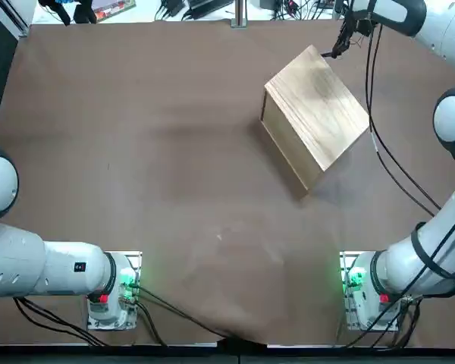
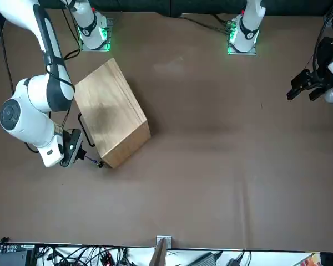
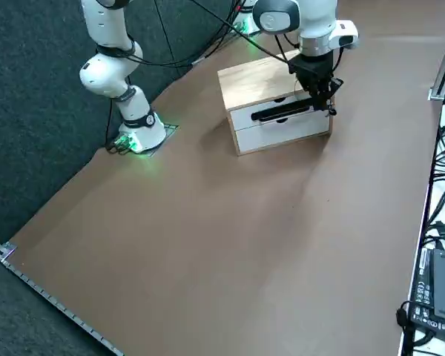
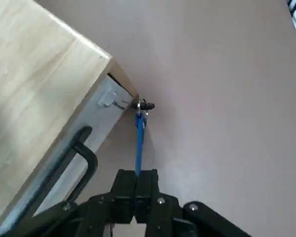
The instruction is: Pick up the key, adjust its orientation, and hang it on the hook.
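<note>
Right claw [image 4: 136, 181] pinches the blue key strap [image 4: 138, 145], pointing lengthwise toward the hook [image 4: 119, 104].

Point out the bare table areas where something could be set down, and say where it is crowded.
Nearly all the brown table is bare: the wide stretch between the wooden drawer box and the parked arm's side, and the strip from the box to the arm bases. Crowded only at the box's far corner, where the right gripper, shut on the blue key, holds it at the small hook.
</note>
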